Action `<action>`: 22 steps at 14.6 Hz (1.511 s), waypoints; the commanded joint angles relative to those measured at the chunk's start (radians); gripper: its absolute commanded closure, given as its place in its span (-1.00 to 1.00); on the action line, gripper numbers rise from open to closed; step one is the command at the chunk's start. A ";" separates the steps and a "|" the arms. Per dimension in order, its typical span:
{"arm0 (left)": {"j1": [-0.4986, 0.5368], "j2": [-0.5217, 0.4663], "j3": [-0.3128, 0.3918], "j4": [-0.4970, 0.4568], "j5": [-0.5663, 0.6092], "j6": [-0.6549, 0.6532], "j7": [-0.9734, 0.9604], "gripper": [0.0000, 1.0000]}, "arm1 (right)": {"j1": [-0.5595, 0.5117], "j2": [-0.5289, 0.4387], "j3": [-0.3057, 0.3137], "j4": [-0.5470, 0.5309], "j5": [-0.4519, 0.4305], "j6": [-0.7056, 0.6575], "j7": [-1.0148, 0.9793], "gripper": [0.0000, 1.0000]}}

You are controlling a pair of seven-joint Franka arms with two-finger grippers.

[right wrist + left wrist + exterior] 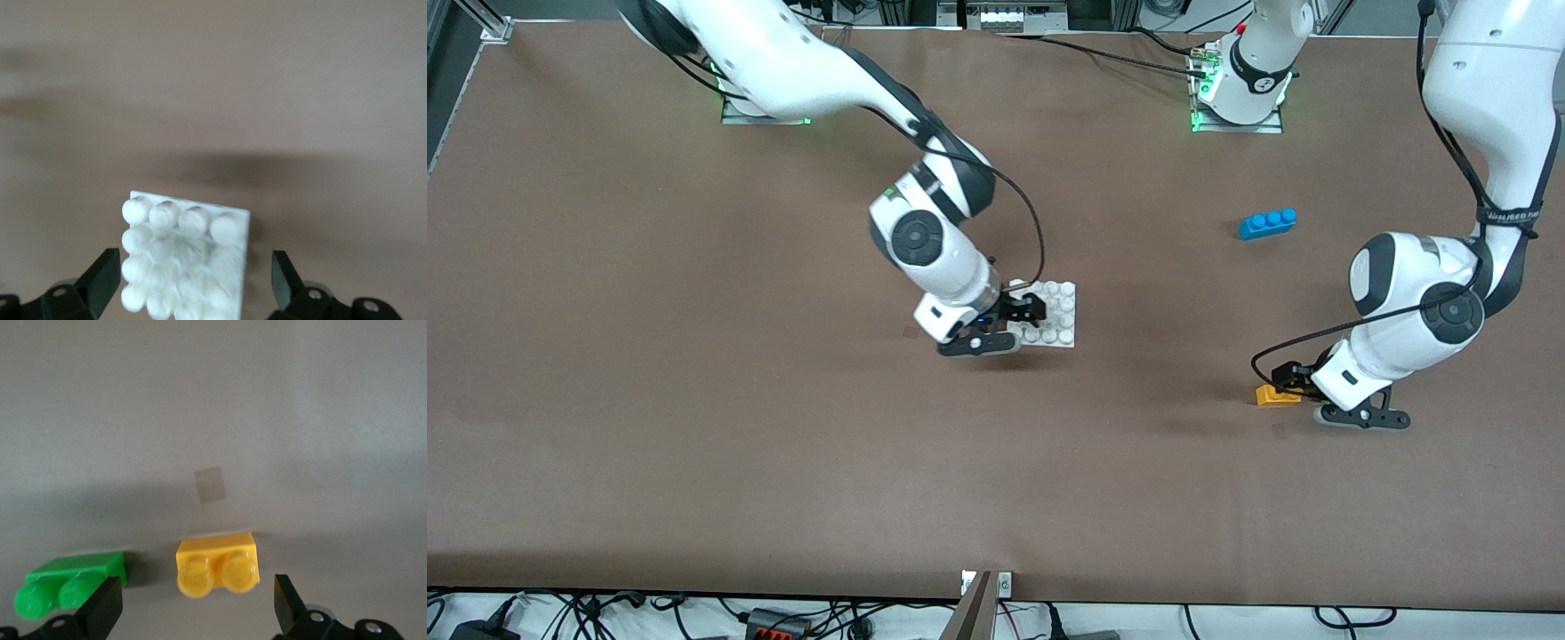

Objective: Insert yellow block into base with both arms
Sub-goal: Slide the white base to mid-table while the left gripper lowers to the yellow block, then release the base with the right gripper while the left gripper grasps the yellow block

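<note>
My left pincer (pixel 197 603) hangs released around the yellow block (pixel 217 565), a small two-stud brick lying on the worktop (pixel 694 400) beside a green brick (pixel 70 582). My right pincer (pixel 193 283), fingers spread, straddles the base (pixel 187 257), a white square studded plate near the worktop's middle.

The two-stud yellow block (pixel 1276 396) lies flat toward the left arm's end, well apart from the white studded base (pixel 1056 313) mid-table.

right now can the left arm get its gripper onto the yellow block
Probably yes. The left gripper is open right over the yellow block, one finger on each side of it. The green brick lies beside the block with a gap between them, so it shouldn't block the fingers.
</note>
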 commanded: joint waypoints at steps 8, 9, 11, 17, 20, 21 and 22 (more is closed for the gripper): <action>-0.028 0.081 0.011 0.057 0.030 0.000 -0.105 -1.00 | -0.381 -0.365 0.002 -0.040 -0.108 -0.661 -0.133 -1.00; -0.028 0.083 0.011 0.057 0.032 0.000 -0.105 -1.00 | -0.415 -0.383 0.002 -0.044 -0.116 -0.692 -0.163 -1.00; -0.026 0.086 0.014 0.056 0.032 0.000 -0.099 -1.00 | -0.462 -0.422 0.002 -0.052 -0.116 -0.717 -0.216 -1.00; -0.026 0.096 0.016 0.054 0.035 0.000 -0.093 -1.00 | -0.599 -0.479 -0.013 -0.046 -0.143 -0.734 -0.426 -1.00; -0.026 0.107 0.016 0.054 0.035 0.000 -0.093 -1.00 | -0.614 -0.507 -0.077 -0.027 -0.136 -0.735 -0.636 -1.00; -0.026 0.109 0.016 0.054 0.036 0.000 -0.093 -1.00 | -0.581 -0.541 -0.120 -0.033 -0.136 -0.724 -0.647 -1.00; -0.026 0.109 0.016 0.054 0.036 0.000 -0.093 -1.00 | -0.541 -0.564 -0.177 -0.046 -0.134 -0.741 -0.648 -1.00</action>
